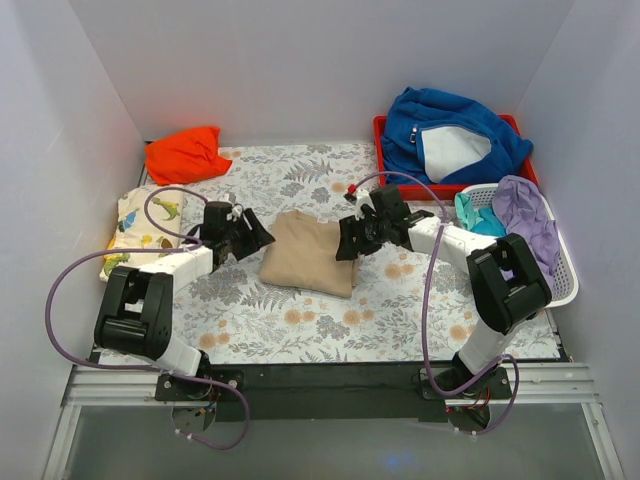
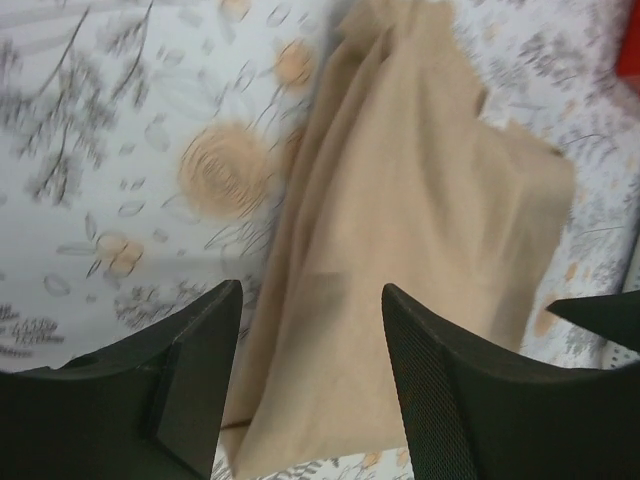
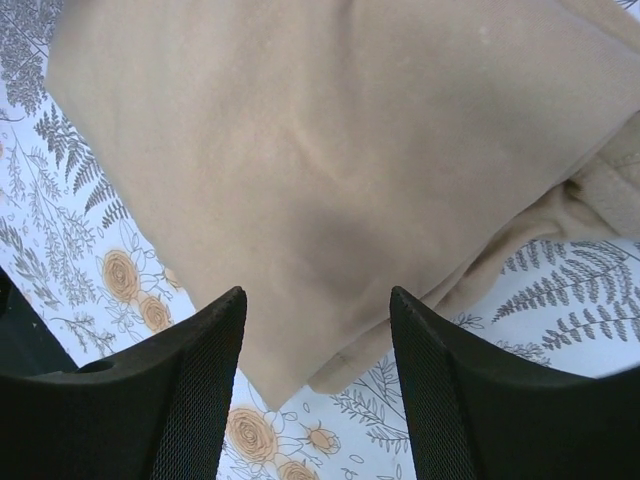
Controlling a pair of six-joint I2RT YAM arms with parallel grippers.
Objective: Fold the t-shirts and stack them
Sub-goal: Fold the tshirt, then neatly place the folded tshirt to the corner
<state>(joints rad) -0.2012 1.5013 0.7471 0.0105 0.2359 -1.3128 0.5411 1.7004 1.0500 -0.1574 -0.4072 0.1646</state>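
Arm bases: left (image 1: 190, 385) and right (image 1: 465, 385), at the near edge of the floral-covered bench (image 1: 300, 320).
White basket (image 1: 568, 285): right edge, holds purple cloth (image 1: 525, 210) and teal cloth (image 1: 478, 215).
Left tool (image 1: 262, 238) (image 2: 312, 300): fingers well apart, holds nothing, just beside the left edge of the tan t-shirt.
Right tool (image 1: 345, 245) (image 3: 318, 300): fingers well apart, holds nothing, over the right edge of the tan t-shirt.
Tan t-shirt (image 1: 308, 252) (image 2: 420, 220) (image 3: 330, 150): folded, flat at the middle of the bench, between the two tools.
Dinosaur-print t-shirt (image 1: 140, 225): cream, lies at the left edge.
Orange t-shirt (image 1: 183, 153): bunched up, far left corner.
Red tray (image 1: 380, 135): far right corner, holds the blue fleece (image 1: 450, 125) with grey lining.
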